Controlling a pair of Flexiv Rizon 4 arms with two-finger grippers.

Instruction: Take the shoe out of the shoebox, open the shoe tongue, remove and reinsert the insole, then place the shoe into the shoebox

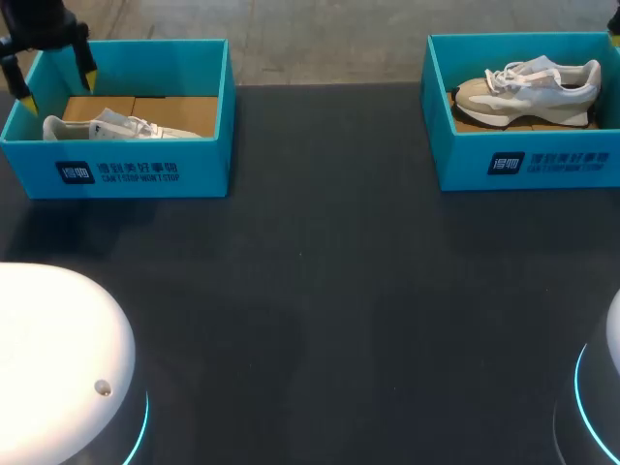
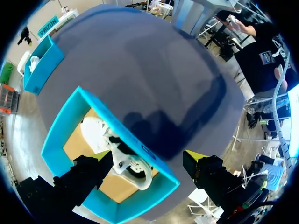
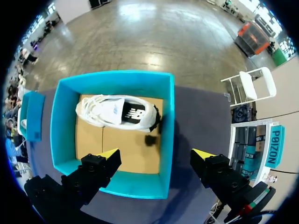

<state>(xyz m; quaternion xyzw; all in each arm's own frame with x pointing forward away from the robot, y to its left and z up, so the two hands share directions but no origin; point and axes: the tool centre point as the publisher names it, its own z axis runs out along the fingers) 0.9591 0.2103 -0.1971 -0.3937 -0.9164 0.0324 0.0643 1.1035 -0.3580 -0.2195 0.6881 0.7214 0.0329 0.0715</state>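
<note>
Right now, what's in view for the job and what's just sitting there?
Job: left box, left shoe, right box, right shoe, left gripper, right gripper, both open.
Just there: table, white arm base.

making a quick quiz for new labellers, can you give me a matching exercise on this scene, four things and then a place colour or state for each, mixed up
Things:
1. left shoe
2. right shoe
3. left gripper
4. table

Descriptions:
A. dark, bearing the left shoebox and the right shoebox
B. fingers open, above the left shoebox's edge
C. beige and white, upright on its sole
D. white, close to its box's front wall

Pairs: 1-D, 2-C, 3-B, 4-A
</note>
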